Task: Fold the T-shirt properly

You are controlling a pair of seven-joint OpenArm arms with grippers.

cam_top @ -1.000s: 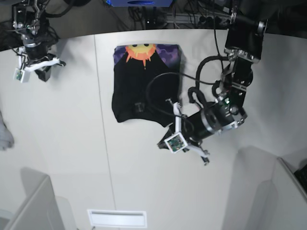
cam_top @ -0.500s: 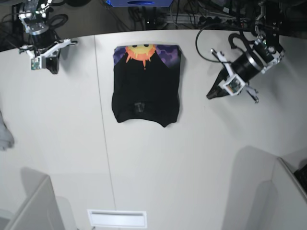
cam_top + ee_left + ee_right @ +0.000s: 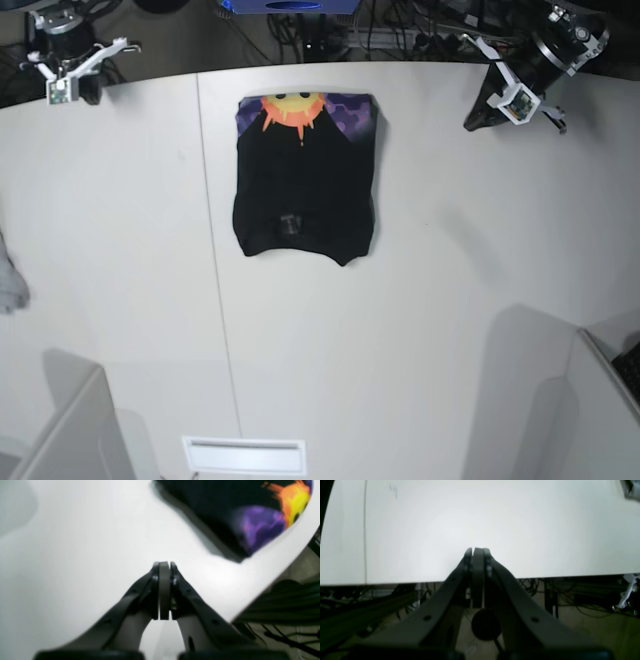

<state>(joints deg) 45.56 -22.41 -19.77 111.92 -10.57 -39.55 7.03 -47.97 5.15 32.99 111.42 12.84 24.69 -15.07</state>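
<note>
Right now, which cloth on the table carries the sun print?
The T-shirt, black and folded mid-table. The small grey cloth at the table's edge is plain.

A white table with a curved far edge is seen; tangled cables are seen behind it.

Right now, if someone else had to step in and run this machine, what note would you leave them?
Left gripper: jaws shut, holding nothing, over bare table at the far edge.
Right gripper: jaws shut, holding nothing, at the opposite far corner.
T-shirt: lies flat as a compact folded rectangle near the far edge, sun print showing at its far end.
Done: fold looks finished.
Left: probably nothing; check that the near edge is neat.
</note>
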